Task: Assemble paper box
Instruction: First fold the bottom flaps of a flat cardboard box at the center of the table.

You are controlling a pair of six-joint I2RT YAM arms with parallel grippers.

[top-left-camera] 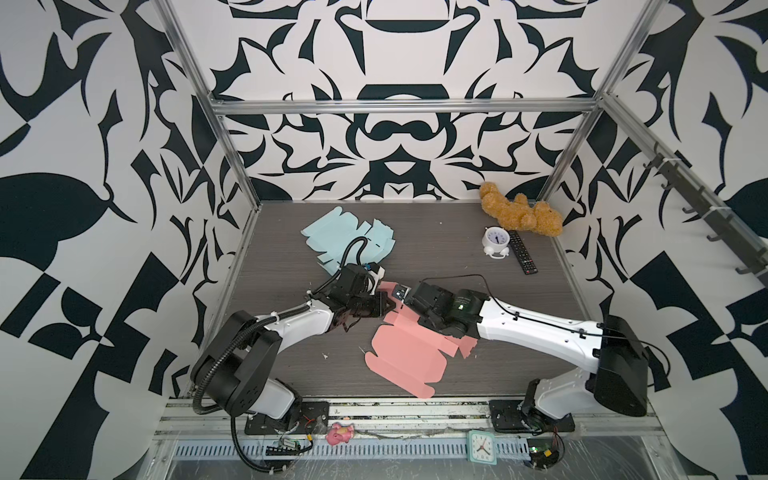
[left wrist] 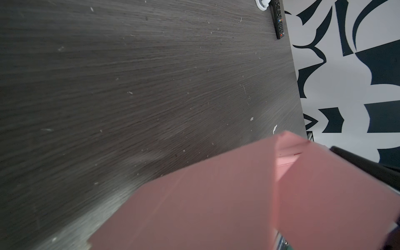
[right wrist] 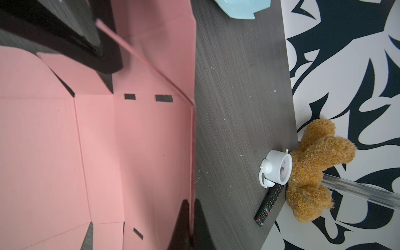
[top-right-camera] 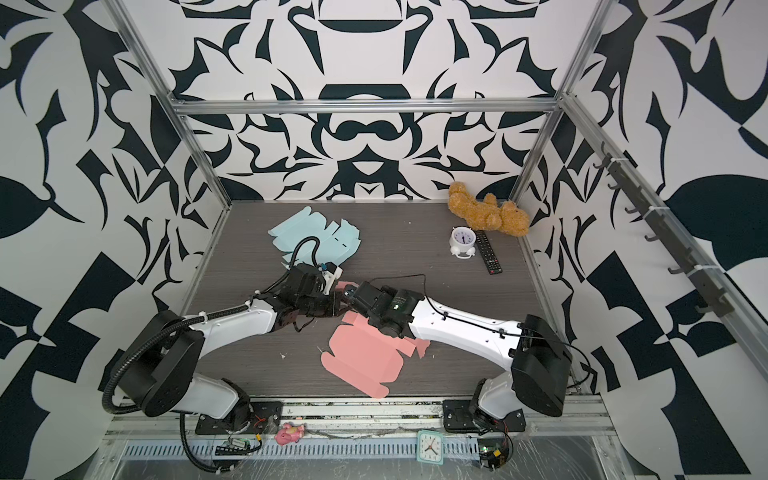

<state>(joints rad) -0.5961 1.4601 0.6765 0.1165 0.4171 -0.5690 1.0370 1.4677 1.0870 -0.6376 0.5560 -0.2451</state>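
Note:
The paper box is a flat pink cut sheet (top-left-camera: 409,351) (top-right-camera: 365,353) on the dark table, its near part lying flat. Its far panel is folded up. My right gripper (right wrist: 191,203) (top-left-camera: 397,295) is shut on the top edge of that raised panel (right wrist: 191,151). My left gripper (top-left-camera: 384,306) (top-right-camera: 338,302) meets it from the left. Its black fingers (right wrist: 86,43) pinch the adjoining pink flap. In the left wrist view the pink sheet (left wrist: 216,205) fills the near field and hides the jaws.
A light blue cut sheet (top-left-camera: 347,241) lies behind the left arm. At the back right are a brown teddy bear (top-left-camera: 519,214), a white alarm clock (top-left-camera: 496,241) and a black remote (top-left-camera: 523,252). A pink toy (top-left-camera: 340,433) and a teal clock (top-left-camera: 482,446) sit on the front rail.

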